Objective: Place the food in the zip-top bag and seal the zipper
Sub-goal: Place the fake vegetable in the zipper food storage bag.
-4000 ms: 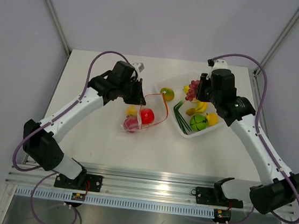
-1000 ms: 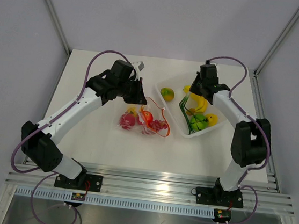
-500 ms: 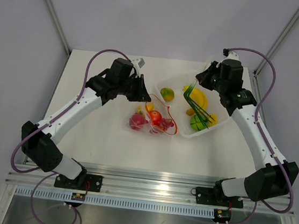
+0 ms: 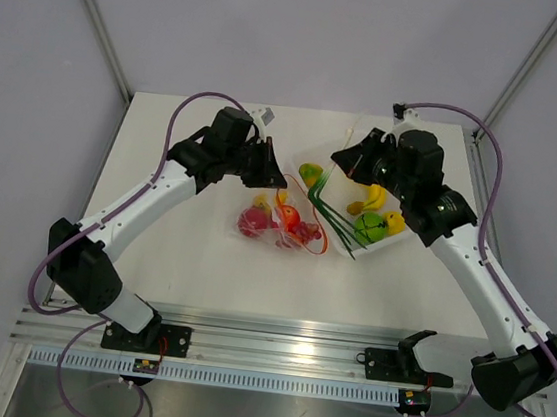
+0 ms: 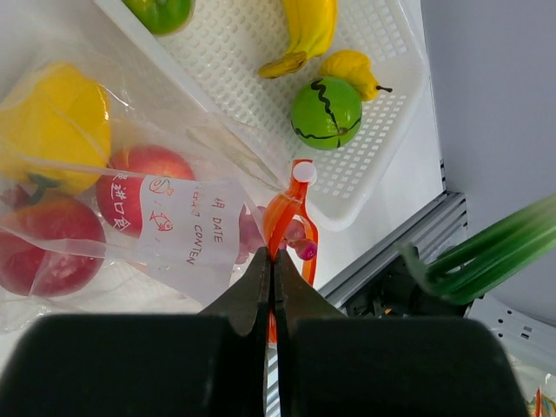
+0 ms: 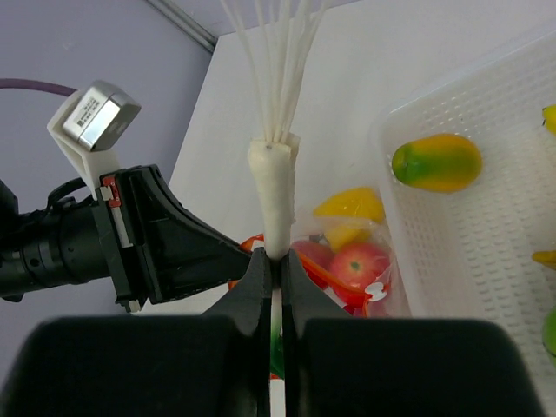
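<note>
My left gripper is shut on the orange-red zipper, holding the zip-top bag up by its mouth. Inside the bag lie a yellow pepper and red round fruits. My right gripper is shut on the white root end of the green stalks. They hang tilted over the tray's edge next to the bag. Mango, banana and green round fruit lie in the tray.
The white perforated tray stands right of the bag, its near corner close to the bag's mouth. A small yellow fruit lies in it beside the green one. The table's front rail runs near the arm bases.
My right arm has swung left, carrying the green stalks toward the bag's mouth. The left gripper has kept its hold on the zipper.
</note>
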`<state>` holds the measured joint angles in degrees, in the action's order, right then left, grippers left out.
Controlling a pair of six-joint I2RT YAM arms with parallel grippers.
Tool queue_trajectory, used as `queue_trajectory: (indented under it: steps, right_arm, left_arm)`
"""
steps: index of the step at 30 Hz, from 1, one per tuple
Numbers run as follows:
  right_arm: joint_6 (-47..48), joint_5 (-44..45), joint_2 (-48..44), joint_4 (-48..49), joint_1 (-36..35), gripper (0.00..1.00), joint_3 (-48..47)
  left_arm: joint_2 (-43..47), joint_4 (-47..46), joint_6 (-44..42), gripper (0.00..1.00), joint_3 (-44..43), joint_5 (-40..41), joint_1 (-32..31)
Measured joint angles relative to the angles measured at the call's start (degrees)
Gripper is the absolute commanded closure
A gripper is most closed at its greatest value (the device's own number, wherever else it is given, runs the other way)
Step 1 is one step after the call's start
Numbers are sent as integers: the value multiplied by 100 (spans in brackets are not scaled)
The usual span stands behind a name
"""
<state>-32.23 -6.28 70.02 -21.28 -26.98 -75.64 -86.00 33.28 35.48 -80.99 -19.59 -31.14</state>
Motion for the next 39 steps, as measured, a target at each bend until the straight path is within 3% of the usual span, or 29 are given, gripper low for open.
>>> queue_trajectory:
  steps: [14, 26, 30, 39]
  right_arm:
    - [-715, 1078, 197, 997, -745, 100, 1235]
    - [-1443, 2411, 798, 1902, -1252, 100, 1488]
    - [-1650, 2979, 890, 1937, -1394, 100, 1519]
    - [-2643, 4586, 890, 1648, -2459, 100, 1958]
  left_arm:
    - [0, -52, 109, 100, 4, -33, 0]
    - [0, -317, 234, 100, 289, -125, -22]
    - [0, -348, 273, 100, 393, -127, -26]
    - [0, -461, 402, 100, 428, -166, -59]
